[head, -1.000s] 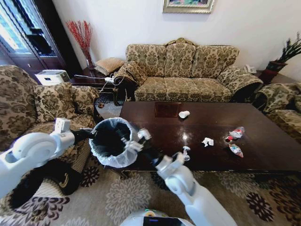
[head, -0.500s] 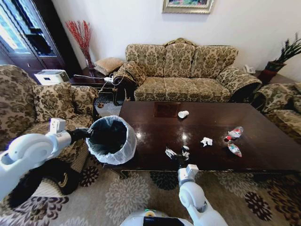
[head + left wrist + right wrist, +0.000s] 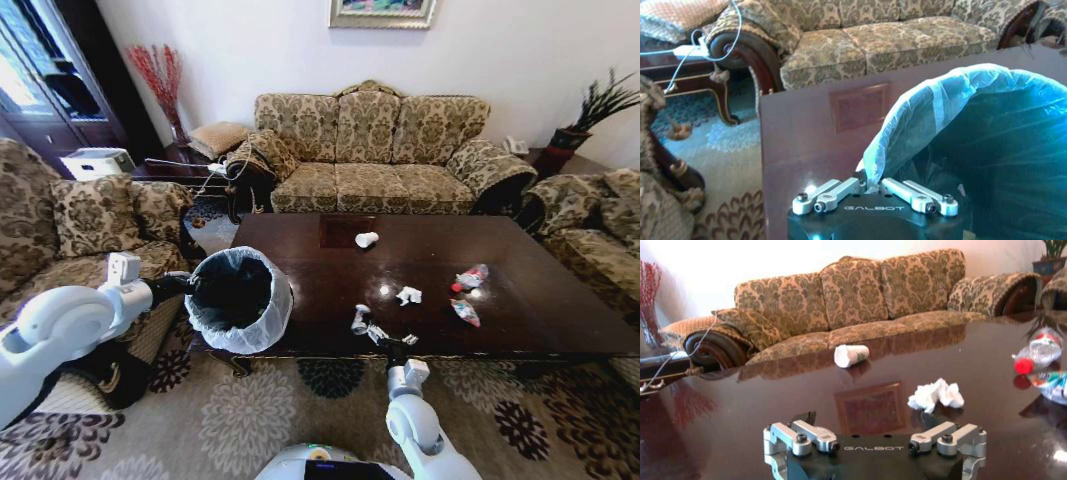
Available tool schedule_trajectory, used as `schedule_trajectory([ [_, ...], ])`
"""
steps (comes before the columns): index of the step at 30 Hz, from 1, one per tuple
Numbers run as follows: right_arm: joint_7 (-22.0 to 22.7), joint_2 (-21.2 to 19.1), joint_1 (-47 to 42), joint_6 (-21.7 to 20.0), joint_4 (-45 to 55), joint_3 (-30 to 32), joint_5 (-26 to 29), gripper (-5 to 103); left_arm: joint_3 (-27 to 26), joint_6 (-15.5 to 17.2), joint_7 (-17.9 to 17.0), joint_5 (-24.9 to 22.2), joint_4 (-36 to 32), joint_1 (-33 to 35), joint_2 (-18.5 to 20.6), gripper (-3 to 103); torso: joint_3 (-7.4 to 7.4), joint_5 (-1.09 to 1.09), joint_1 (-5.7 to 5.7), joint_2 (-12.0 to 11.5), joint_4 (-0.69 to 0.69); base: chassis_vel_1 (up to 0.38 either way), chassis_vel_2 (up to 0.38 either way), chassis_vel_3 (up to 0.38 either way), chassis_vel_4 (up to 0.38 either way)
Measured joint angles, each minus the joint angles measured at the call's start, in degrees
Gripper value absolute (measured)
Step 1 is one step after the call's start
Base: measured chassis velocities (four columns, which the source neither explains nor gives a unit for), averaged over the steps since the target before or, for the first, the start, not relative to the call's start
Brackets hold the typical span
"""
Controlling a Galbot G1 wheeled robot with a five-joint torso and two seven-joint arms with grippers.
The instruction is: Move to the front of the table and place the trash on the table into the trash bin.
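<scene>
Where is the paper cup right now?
In the head view the paper cup lies on its side on the table, at the far side near the sofa, just right of the square inlay.

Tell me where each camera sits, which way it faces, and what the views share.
Head: up high, looking down over the table toward the sofa; both arms show, left gripper on the bin, right gripper low at the near table edge.
Left wrist: at the bin rim, facing across the table; its fingers pinch the bag.
Right wrist: low over the table, facing the sofa; open fingers show.
Shared: cup, wad, bottle.
</scene>
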Motion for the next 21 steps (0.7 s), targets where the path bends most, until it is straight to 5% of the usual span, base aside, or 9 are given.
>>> schedule_trajectory([
  [3, -1.38, 0.53, 0.98, -0.56, -0.91, -0.52, 1.27, 100, -0.09, -0.12, 0.08, -0.05, -0.10, 0.14, 0.00, 0, 0.00, -0.17, 0.00, 0.00, 0.03, 0.012, 0.025, -0.011, -0.012],
  [7, -6.03, 0.63, 0.54, 0.05, -0.91, -1.54, 0.97, 100, -0.03, -0.17, 0.05, -0.02, 0.12, 0.15, 0.09, 0, 0.00, -0.10, -0.01, 0.00, 0.09, 0.074, 0.065, -0.024, -0.014],
  [21, -4.42, 2.80, 2.57, -2.85, -5.85, -2.69, -1.14, 100, 1.55, -0.25, 0.21, 1.18, 0.56, 0.04, -0.25, 0, 0.00, -0.09, 0.00, 0.00, 0.04, 0.006, 0.003, 0.000, -0.002],
])
